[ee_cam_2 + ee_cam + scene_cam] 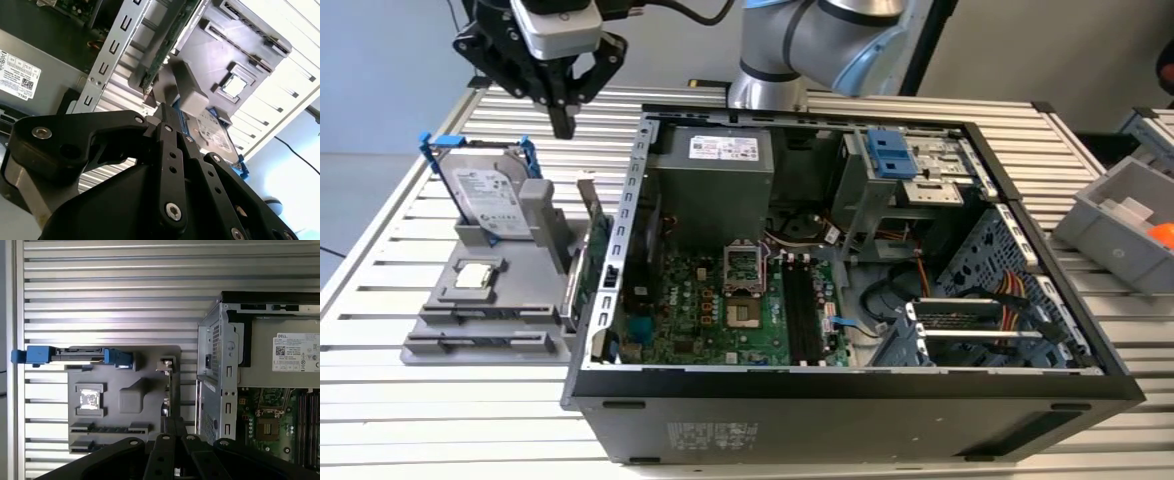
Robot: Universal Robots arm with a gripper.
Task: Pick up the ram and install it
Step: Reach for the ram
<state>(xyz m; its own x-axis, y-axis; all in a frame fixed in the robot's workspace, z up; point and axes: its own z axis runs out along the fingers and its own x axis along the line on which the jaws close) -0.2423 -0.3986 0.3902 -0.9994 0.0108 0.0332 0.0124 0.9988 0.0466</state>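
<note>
My gripper (563, 126) hangs shut, with nothing seen between its fingers, above the back left of the slatted table. It is over the rear of the grey parts holder (440, 345) and just outside the open computer case's left wall (630, 230). In both wrist views the black fingers (165, 120) (172, 422) press together. I cannot pick out the ram for certain. Thin dark strips lie in the two long slots (107, 428) at the holder's front (487, 317). The motherboard's black memory slots (798, 310) lie inside the case.
On the holder a silver hard drive with blue rails (491, 200) stands upright, and a processor chip (476, 277) lies flat. A green expansion card (598, 262) stands on edge between holder and case. Grey bins (1121, 215) sit at the exterior view's right.
</note>
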